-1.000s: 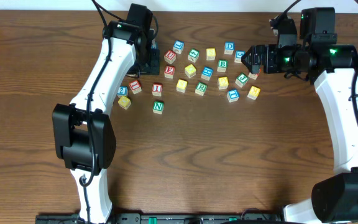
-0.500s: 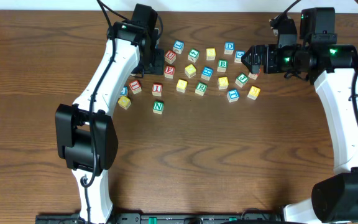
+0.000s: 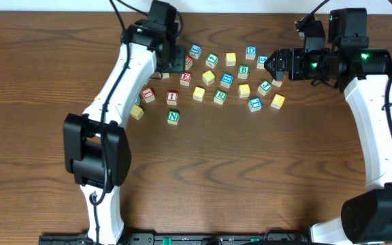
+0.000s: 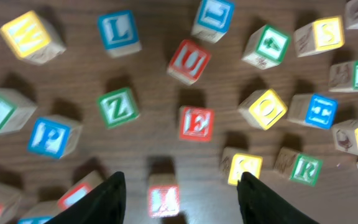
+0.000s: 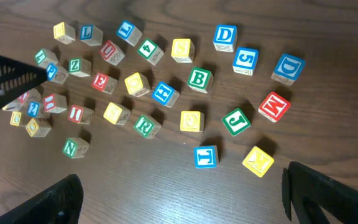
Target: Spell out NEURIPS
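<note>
Green-lettered pale wooden N cube (image 3: 173, 117) sits alone on the brown wooden desk (image 3: 250, 177), nearer the robot than the red-lettered wooden E cube (image 4: 196, 122). Judged: N is set out and E is the letter in hand.

E lies face-up just ahead of the left claw (image 4: 180, 180), near its centre line. A blurred red-lettered cube (image 4: 165, 200) shows between the fingers. Left claw is part open and holds nothing.

Red U cube (image 4: 189, 61) lies beyond E, green R cube (image 4: 304, 167) to E's right.

Next: centre over E, then descend without touching neighbours.

Right claw (image 5: 180, 177) is wide, empty, well right of E.

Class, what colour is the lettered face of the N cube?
N cube: green, clearest in right wrist view.
</note>
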`<state>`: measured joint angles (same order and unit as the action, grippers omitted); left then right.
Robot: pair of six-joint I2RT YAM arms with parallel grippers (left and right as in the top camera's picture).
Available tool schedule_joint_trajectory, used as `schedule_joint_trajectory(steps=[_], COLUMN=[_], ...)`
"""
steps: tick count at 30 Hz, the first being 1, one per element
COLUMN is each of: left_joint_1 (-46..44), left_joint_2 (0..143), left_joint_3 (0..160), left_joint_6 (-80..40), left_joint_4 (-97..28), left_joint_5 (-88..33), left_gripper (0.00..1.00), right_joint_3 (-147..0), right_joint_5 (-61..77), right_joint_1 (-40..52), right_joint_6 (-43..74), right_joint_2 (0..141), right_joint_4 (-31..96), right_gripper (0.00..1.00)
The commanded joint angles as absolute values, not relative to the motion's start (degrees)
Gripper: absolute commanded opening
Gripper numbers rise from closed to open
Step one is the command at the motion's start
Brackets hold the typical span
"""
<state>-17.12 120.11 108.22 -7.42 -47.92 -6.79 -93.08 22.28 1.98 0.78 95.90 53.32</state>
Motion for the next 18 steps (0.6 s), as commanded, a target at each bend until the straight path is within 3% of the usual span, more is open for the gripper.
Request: schedule_joint_trajectory(steps=[1, 18], left_joint_1=[-18.13, -19.90], left_joint_2=[123.83, 132.35], left_joint_3=[107.85, 107.90], left_joint_6=[-7.18, -7.11], left_joint_4=[-46.35, -39.90], left_joint_5=[-6.57, -1.89], left_gripper=[0.61, 0.65], right_joint_3=[-94.00, -94.00], right_joint_5=[22.44, 22.44], right_joint_1=[1.58, 1.58], right_joint_6=[0.14, 0.14], right_joint_2=[95.92, 95.92], right_joint_4=[53.41, 53.41], right_gripper=[0.99, 0.99])
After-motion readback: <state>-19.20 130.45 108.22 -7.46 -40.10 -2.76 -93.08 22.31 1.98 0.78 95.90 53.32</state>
